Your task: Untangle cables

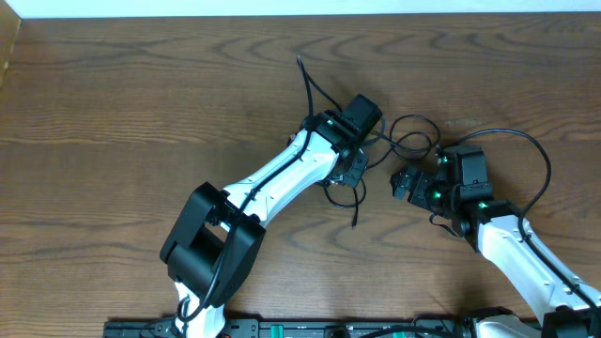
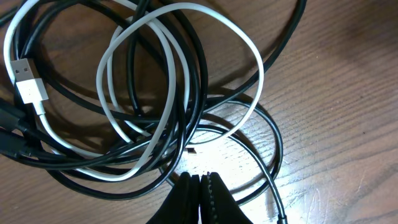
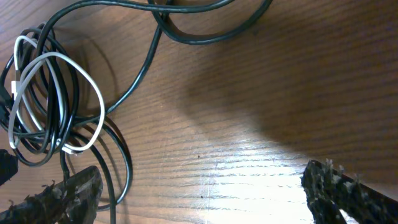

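**Cables in one knot at mid-table, left claw shut at its near edge**

Surface was a dark wood-grain table (image 1: 141, 94), with a pale strip along the far edge. Nothing else was on it besides the cables and the two arms.

- Right gripper (image 3: 202, 179): jaws were wide apart over bare wood, holding nothing. The bundle sat off to its left, not touching.
- Left gripper (image 2: 198, 182): fingers were pressed together at the near rim of the bundle. A black strand ran right at the tips, and I could not tell whether it was pinched or just beside them.
- The bundle sat mid-table between the two grippers, mostly under the left wrist. The black cable (image 2: 291, 32) was coiled in several loops, and the white cable (image 2: 258, 68) was threaded through and over them.
- The white plug (image 2: 28, 87) lay at the left side of the coil, on top.
- One black tail (image 1: 356, 214) trailed toward the near edge, and another (image 1: 303, 73) ran off toward the far edge.

Handling, my read:
- Both cables looked light, limp and thin, with a slick jacket, so they would likely slide through the pads unless gripped squarely.
- They should drag rather than lift cleanly.
- Pulling mid-coil would probably cinch the knot tighter.
- The best hold looked like the white plug or the outer white loop on the right, where it stood clear of the black strands.
- I would pin the black coil with the other claw and draw the white out sideways.
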`<state>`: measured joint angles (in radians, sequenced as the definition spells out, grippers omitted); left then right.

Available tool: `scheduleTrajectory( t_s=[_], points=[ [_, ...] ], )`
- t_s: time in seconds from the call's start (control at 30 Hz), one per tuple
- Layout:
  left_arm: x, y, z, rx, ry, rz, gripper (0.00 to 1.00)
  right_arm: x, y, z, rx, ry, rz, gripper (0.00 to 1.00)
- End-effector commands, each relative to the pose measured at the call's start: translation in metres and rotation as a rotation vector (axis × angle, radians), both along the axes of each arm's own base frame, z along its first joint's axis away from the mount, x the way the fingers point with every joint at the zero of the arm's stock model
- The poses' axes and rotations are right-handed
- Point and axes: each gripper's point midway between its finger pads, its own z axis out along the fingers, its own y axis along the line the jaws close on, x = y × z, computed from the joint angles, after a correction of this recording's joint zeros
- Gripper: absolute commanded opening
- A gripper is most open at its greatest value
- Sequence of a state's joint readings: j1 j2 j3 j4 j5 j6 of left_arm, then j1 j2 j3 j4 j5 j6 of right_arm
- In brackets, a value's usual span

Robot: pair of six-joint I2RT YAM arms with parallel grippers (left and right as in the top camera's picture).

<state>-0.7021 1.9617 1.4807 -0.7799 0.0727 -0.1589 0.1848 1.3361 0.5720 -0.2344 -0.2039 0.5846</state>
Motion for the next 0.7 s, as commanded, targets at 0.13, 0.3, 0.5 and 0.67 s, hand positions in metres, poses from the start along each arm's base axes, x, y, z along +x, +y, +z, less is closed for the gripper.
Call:
scheduleTrajectory(
  t_s=[0.13, 0.3, 0.5, 0.67],
  points=[
    [-0.005, 0.006, 0.042, 0.01, -0.067, -0.164, 0.07, 0.0, -0.001, -0.012, 0.001, 0.043, -0.043, 0.99],
    [-0.006, 0.007, 0.103, -0.082, -0.195, -0.159, 0.07, 0.0, -0.001, -0.014, 0.0, 0.047, -0.043, 0.99],
    [-0.011, 0.011, 0.169, -0.201, -0.342, -0.133, 0.4, 0.001, -0.001, -0.013, 0.0, 0.041, -0.044, 0.99],
    [-0.015, 0.014, 0.165, -0.19, -0.327, -0.134, 0.52, 0.006, -0.008, -0.013, -0.037, 0.02, -0.071, 0.99]
  ],
)
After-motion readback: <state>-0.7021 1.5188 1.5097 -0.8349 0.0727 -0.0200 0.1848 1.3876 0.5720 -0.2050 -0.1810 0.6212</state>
